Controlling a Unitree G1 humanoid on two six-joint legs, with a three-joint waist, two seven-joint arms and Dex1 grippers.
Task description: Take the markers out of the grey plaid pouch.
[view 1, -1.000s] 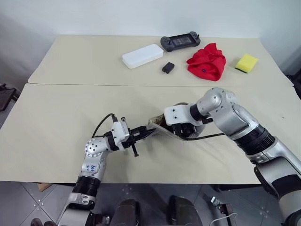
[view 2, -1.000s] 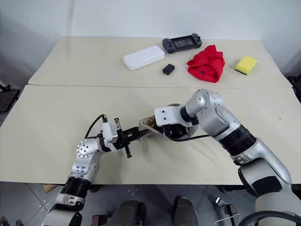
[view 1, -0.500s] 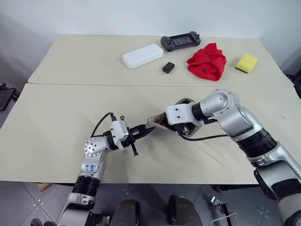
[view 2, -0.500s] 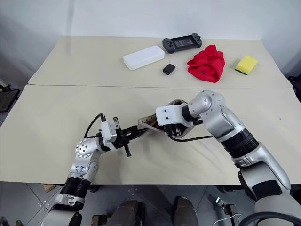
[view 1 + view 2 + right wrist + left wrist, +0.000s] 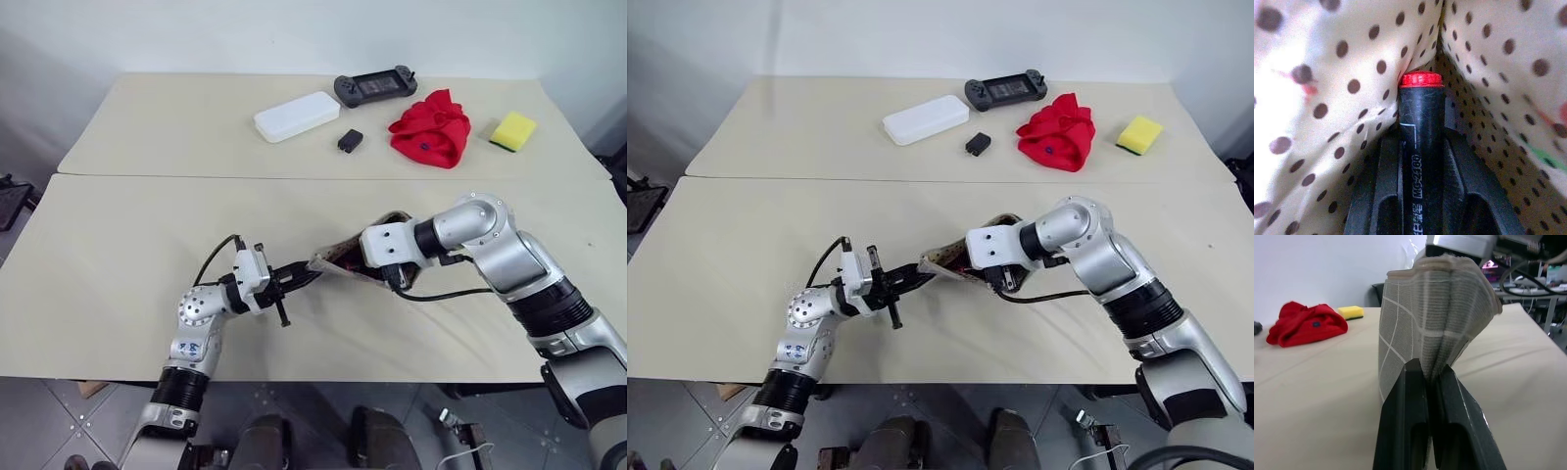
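The grey plaid pouch (image 5: pixel 338 259) is held up off the near table between my two hands. My left gripper (image 5: pixel 1428 369) is shut on the pouch's (image 5: pixel 1435 323) left end, pinching the fabric. My right gripper (image 5: pixel 1420 147) reaches inside the pouch's open mouth, among its cream dotted lining (image 5: pixel 1327 73). It is shut on a marker (image 5: pixel 1420 127) with a black barrel and a red end. In the eye views the pouch hides my right fingers, and only the right hand (image 5: pixel 387 250) shows at the mouth.
On the far table stand a white hard case (image 5: pixel 297 116), a black game controller (image 5: pixel 375 85), a small black block (image 5: pixel 350 141), a red cloth (image 5: pixel 431 127) and a yellow sponge (image 5: pixel 513 130). A seam (image 5: pixel 196 176) runs between the two tables.
My right forearm and elbow have swung to the right and the wrist has turned, with the hand staying at the pouch's mouth. The left gripper has kept its hold in place.
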